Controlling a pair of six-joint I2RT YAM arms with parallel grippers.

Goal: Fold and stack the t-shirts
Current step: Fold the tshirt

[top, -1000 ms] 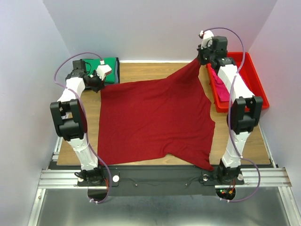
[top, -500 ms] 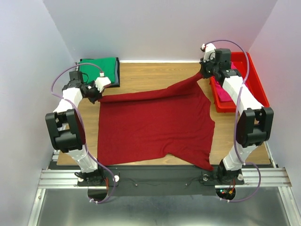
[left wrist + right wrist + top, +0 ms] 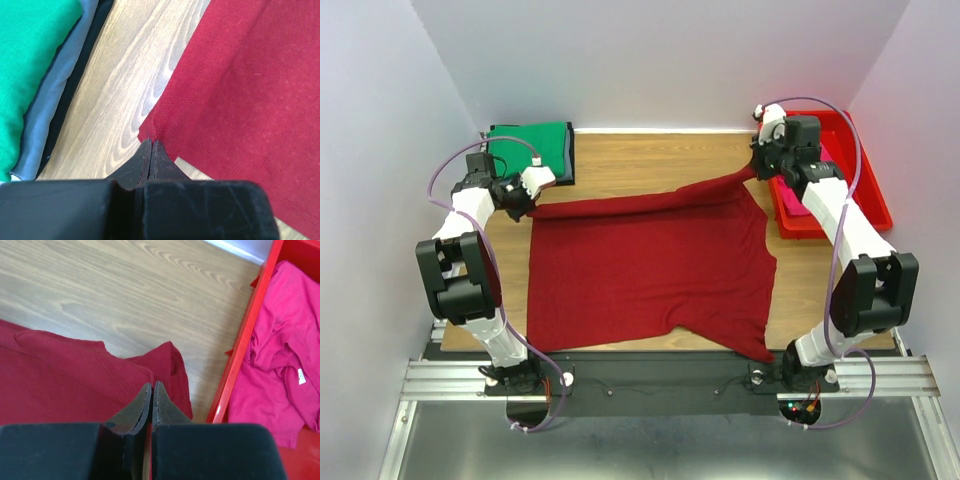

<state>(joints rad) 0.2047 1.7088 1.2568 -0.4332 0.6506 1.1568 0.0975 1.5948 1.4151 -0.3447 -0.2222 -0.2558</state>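
A dark red t-shirt lies spread over the middle of the table, its far edge lifted and folded toward me. My left gripper is shut on the shirt's far left corner. At the far right corner, my right gripper is shut on the cloth beside the tray. A folded green t-shirt rests on a folded blue one and a black one at the back left. The pink t-shirt lies crumpled in the red tray.
The red plastic tray's rim runs close to my right gripper. Bare wood shows behind the dark red shirt. White walls enclose the table on three sides. The shirt's near right corner hangs over the front edge.
Both grippers have pulled the dark red shirt's far edge toward the near side, so the far part now lies folded in a narrow band. The right arm has swung down and right.
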